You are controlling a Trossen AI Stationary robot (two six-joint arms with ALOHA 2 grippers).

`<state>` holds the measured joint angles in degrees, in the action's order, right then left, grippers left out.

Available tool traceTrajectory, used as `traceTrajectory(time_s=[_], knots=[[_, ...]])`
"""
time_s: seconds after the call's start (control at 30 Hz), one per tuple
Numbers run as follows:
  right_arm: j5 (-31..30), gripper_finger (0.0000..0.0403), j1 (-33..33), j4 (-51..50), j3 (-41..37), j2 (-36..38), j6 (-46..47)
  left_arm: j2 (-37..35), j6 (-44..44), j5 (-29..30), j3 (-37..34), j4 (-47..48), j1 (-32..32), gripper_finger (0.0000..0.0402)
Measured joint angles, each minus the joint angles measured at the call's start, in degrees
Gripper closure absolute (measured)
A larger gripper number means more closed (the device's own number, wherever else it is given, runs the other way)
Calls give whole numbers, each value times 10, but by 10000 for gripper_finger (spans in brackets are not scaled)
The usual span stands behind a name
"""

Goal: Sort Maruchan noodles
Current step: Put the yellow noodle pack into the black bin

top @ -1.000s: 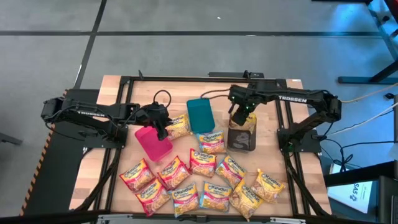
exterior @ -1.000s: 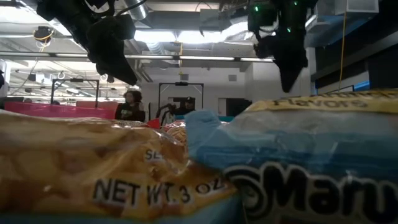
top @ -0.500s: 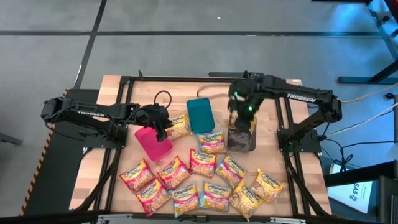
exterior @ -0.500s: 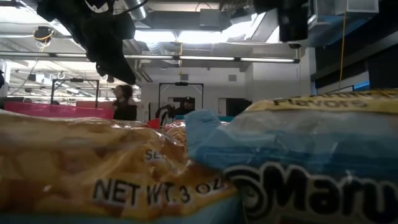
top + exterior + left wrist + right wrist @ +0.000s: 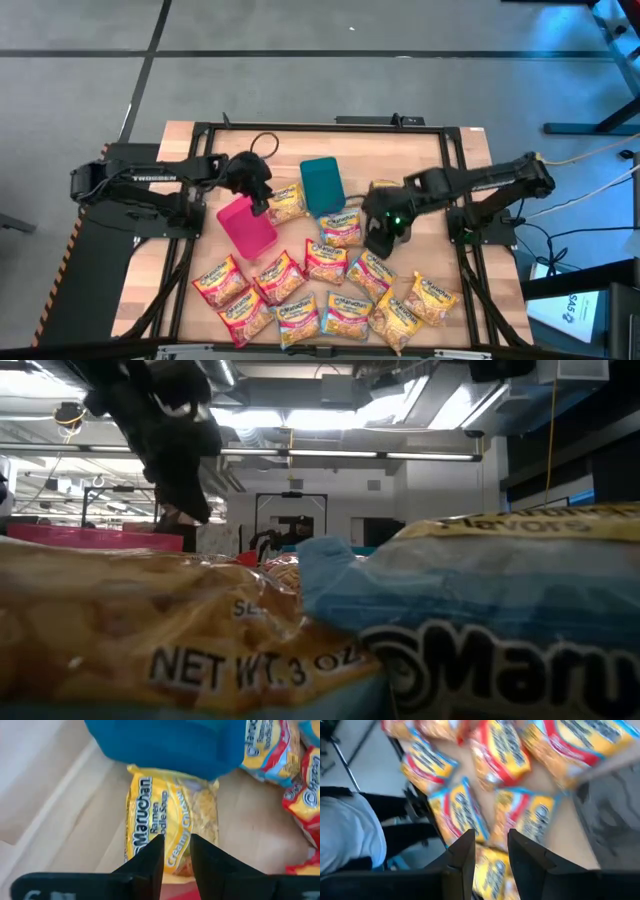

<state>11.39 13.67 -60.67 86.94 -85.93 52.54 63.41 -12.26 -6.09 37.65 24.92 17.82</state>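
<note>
left gripper (image 5: pixel 262 190) slightly parted, empty, over yellow packet (image 5: pixel 287 201)
packet lies just right of it, between pink bin (image 5: pixel 246 228) and teal bin (image 5: pixel 322 185), long axis left-right; right gripper (image 5: pixel 381 230), narrowly parted, is farther.

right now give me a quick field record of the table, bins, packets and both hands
left hand: above the yellow packet beside the teal bin, fingers slightly apart, nothing between them
right hand: over the loose packets, fingers slightly apart, holding nothing
pink bin: at table left, near the left hand
grey bin: hidden under the right arm
table: wooden top
</note>
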Motion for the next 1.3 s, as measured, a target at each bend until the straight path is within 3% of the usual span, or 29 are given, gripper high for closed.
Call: traceTrajectory(time_s=[0.2,0.4,0.9,1.1,1.3], knots=[[-167,290,57,59,0,0,30,66,32,-96,0,0,74,277],[-276,290,78,73,0,0,55,124,40,-96,0,-3,106,257],[-284,290,77,78,0,-1,57,185,71,-120,0,-8,124,266],[-285,290,77,78,0,-1,43,184,86,-119,17,-11,124,311],[-285,290,77,78,0,-1,41,183,115,-119,54,13,124,387]])
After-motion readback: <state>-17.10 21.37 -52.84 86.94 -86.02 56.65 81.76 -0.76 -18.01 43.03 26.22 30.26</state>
